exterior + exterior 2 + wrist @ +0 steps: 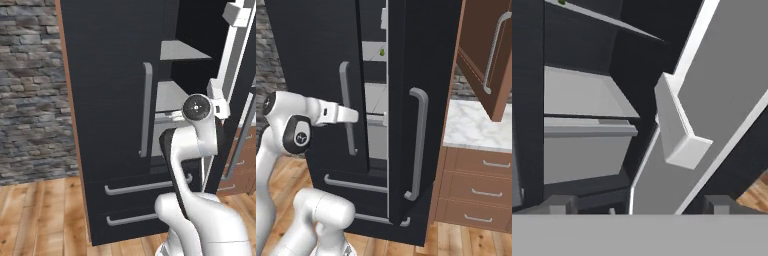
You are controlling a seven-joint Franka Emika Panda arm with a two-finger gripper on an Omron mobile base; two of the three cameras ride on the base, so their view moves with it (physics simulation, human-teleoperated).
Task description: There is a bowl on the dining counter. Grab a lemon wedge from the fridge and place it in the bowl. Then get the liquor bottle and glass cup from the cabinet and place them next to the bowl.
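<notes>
- we see the fridge (421, 65), flat matte black, right door ajar; long rounded grey handles
- tiny yellow-green lemon wedge (382, 51) on a shelf
- our gripper (639, 202) jaws stand wide apart, holding nothing

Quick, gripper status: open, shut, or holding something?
Gripper: open and empty, reaching toward the gap of the fridge at the right door, which stands ajar.

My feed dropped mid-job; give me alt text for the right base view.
The black fridge stands with its right door ajar, the white arm's hand reaching toward the gap. A small lemon wedge sits on an upper shelf inside. Brown drawers under a marble counter stand to the right.
</notes>
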